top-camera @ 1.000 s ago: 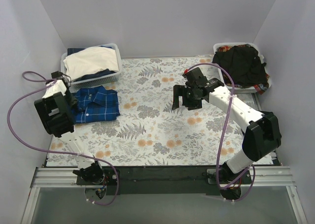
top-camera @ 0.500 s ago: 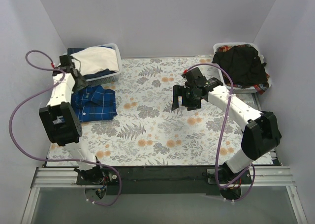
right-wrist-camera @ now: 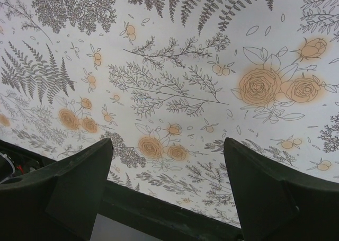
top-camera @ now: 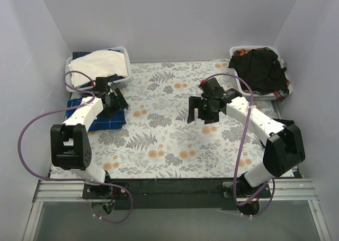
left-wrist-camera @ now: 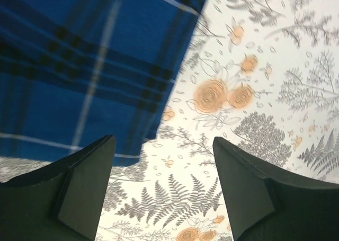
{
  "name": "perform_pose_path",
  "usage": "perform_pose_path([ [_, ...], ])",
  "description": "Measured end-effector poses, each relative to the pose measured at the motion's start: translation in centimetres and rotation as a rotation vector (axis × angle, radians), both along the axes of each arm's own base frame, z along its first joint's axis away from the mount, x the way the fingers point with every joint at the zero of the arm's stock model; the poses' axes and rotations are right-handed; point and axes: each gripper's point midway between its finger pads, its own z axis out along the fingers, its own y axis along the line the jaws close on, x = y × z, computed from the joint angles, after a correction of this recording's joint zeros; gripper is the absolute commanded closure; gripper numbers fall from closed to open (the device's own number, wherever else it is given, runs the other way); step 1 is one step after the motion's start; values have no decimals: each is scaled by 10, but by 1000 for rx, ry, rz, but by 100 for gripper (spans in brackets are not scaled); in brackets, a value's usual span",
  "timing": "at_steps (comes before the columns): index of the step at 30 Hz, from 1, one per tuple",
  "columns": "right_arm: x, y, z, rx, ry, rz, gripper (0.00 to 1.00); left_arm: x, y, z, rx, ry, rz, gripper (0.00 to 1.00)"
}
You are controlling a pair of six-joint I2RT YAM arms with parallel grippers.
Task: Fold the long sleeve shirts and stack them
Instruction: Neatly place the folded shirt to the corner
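Left wrist view shows the left claw (left-wrist-camera: 163, 141) open and holding nothing. One finger is over the edge of the blue plaid shirt (left-wrist-camera: 79, 66), which lies flat on the floral tabletop (left-wrist-camera: 254, 92) below. The right claw (right-wrist-camera: 167, 140) is also open and empty above the tabletop. Well beyond it, the black shirt (top-camera: 259, 69) is heaped in a white basket (top-camera: 249, 48).

One camera looks down from above and behind my bases over the whole counter (top-camera: 169, 140). My left wrist camera peers close past my fingers (left-wrist-camera: 85, 183) at a corner of the plaid shirt (left-wrist-camera: 79, 66), also seen overhead; the right faces floral counter.
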Motion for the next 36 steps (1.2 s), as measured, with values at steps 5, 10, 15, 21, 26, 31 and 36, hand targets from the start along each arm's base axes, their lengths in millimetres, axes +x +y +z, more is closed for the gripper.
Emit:
perform_pose_path([
  [5, -5, -4, 0, 2, -8, -16, 7, -5, -15, -23, 1, 20, -26, 26],
  [10, -10, -8, -2, 6, -9, -27, 7, -13, 5, -41, 88, 63, 50, 25],
  [15, -13, -10, -2, 7, -10, -33, 7, -22, 29, -47, 202, 105, 119, 24],
  [21, -15, -14, 2, 9, -27, -48, 7, -36, 43, -53, 275, 167, 164, 21],
  [26, -14, -16, 11, 16, -62, -59, 7, -42, 47, -49, 293, 190, 179, 13],
  [31, -12, -22, 19, 4, -102, -76, 7, -37, 37, -26, 246, 143, 141, 2],
  [36, -6, -37, 32, -43, -197, -87, 3, -28, 12, 37, 125, -65, 59, 2],
])
